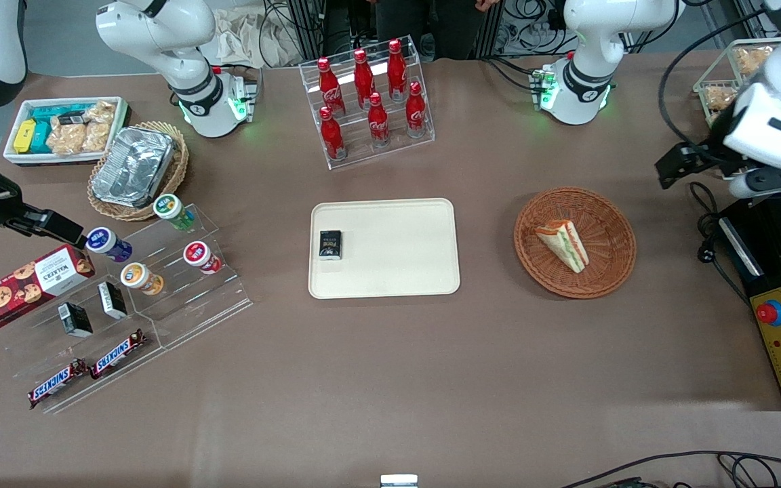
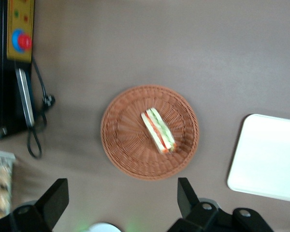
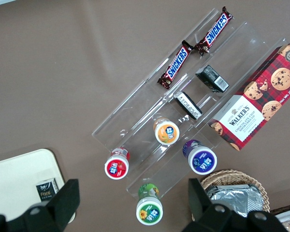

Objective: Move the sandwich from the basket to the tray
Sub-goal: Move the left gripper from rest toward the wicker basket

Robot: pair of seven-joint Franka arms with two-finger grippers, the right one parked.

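The sandwich (image 1: 565,244) (image 2: 158,130), a white-bread wedge with green and red filling edges, lies in the round reddish-brown basket (image 1: 607,271) (image 2: 121,145). The cream tray (image 1: 397,264) (image 2: 268,164) lies flat at the table's middle, beside the basket toward the parked arm's end. A small black packet (image 1: 329,245) lies on the tray. My gripper (image 1: 675,166) (image 2: 122,198) hangs high above the table, off the basket toward the working arm's end and a little farther from the front camera. It is open, its black fingers (image 2: 186,193) wide apart with nothing between them.
A black control box (image 1: 780,339) with a red button and a cable (image 1: 706,224) lie near the basket at the working arm's end. A rack of red bottles (image 1: 369,102) stands farther back. A clear stand of snacks (image 1: 126,291) and a tan foil-holding basket (image 1: 136,169) are toward the parked arm's end.
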